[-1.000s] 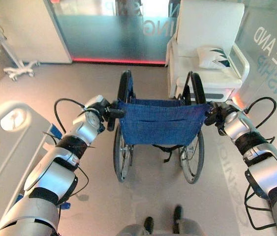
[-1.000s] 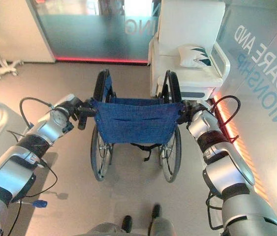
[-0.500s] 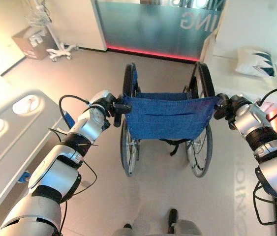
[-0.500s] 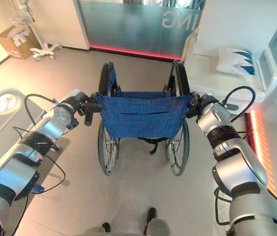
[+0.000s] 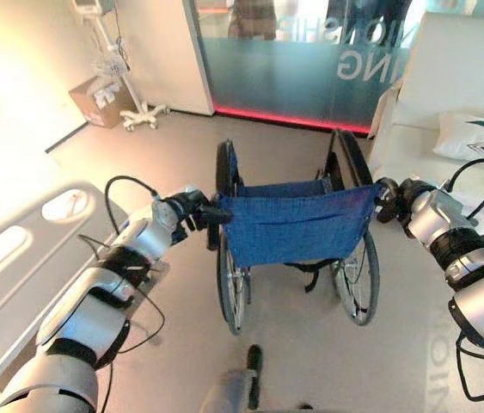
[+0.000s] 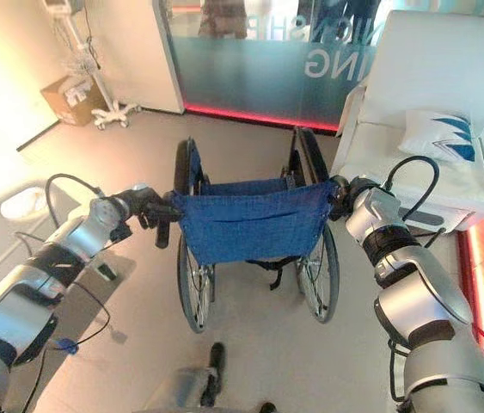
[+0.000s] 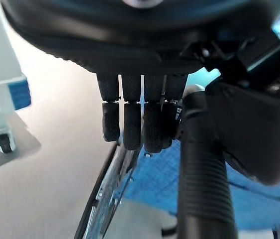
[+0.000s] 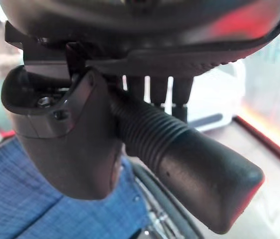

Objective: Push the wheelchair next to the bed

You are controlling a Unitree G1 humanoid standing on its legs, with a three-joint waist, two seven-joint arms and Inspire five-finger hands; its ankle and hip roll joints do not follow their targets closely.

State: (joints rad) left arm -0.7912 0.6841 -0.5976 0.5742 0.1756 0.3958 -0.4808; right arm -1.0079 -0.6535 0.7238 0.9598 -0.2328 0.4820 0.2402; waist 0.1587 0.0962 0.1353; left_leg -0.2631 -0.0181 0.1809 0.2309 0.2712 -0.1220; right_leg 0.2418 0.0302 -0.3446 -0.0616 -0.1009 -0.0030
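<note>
At the far left lies the bed (image 5: 27, 258), its pale side rail running along the edge of the head views. Beyond it, by the wall, stand a cardboard box (image 5: 97, 101) and a wheeled pole stand (image 5: 134, 112). The left arm reaches forward from the lower left, elbow bent, and the left hand (image 5: 192, 209) wraps its fingers (image 7: 132, 127) around the wheelchair's left push handle (image 7: 202, 184). The wheelchair (image 5: 297, 228) stands in the middle of the floor with its blue fabric back facing the robot, just beside the bed's side but apart from it. The right arm comes in from the lower right, and the right hand (image 5: 389, 200) grips the right push handle (image 8: 189, 159), thumb (image 8: 65, 144) curled over it. To the right sits a white armchair (image 6: 431, 103) with a pillow (image 6: 438, 136) on its seat.
</note>
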